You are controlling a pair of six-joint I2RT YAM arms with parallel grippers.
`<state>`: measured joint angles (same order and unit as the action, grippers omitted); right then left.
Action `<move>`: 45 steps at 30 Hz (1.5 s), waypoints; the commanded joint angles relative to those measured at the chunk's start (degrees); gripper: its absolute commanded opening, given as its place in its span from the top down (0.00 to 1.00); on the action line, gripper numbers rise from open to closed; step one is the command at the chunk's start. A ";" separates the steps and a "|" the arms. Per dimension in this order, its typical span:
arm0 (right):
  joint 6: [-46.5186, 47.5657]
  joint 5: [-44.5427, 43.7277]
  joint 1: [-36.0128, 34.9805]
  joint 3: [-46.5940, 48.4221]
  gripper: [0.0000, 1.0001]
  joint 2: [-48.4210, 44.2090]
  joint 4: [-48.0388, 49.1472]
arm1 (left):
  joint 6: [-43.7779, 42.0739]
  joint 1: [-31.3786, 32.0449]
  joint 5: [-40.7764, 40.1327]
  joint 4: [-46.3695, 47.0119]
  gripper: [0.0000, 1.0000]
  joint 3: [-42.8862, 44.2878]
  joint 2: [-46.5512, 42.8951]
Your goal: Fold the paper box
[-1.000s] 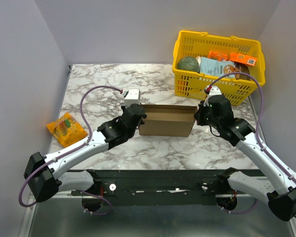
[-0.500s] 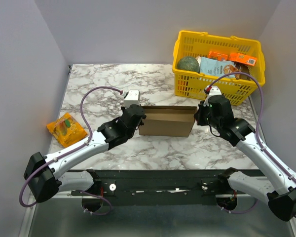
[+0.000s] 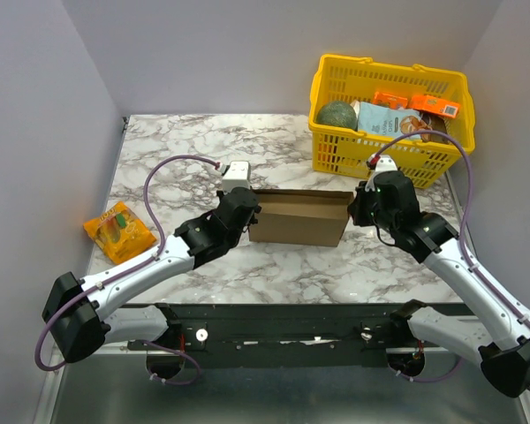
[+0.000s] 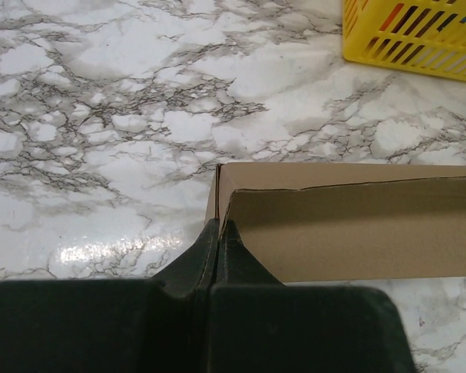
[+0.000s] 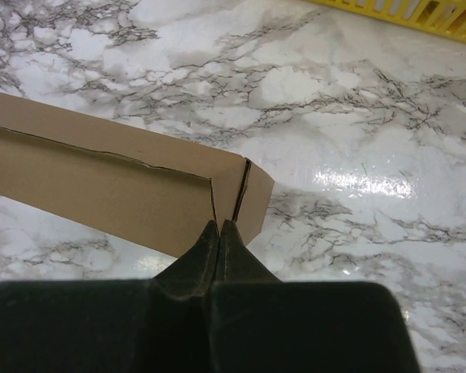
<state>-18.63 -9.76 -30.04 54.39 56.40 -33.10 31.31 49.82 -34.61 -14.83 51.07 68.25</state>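
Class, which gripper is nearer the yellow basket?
Right. The right gripper sits at the paper box's right end, just in front of the yellow basket; the left gripper is at the box's left end, farther away.

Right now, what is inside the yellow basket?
A round green item, a pale blue packet and orange packets lie in the basket. Its floor, and anything beneath them, is covered.

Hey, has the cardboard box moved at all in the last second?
No. In the top view the cardboard box keeps the same gap to the yellow basket, with no shift in any direction.
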 commanded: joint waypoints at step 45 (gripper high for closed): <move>-2.02 -3.86 -3.97 0.37 0.99 -0.68 -5.48 | -2.04 -0.43 6.48 -17.95 0.99 -1.32 4.88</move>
<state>-19.57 -10.46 -32.60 57.14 55.37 -38.41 29.41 49.65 -33.82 -17.04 53.54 70.02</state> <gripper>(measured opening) 0.012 0.010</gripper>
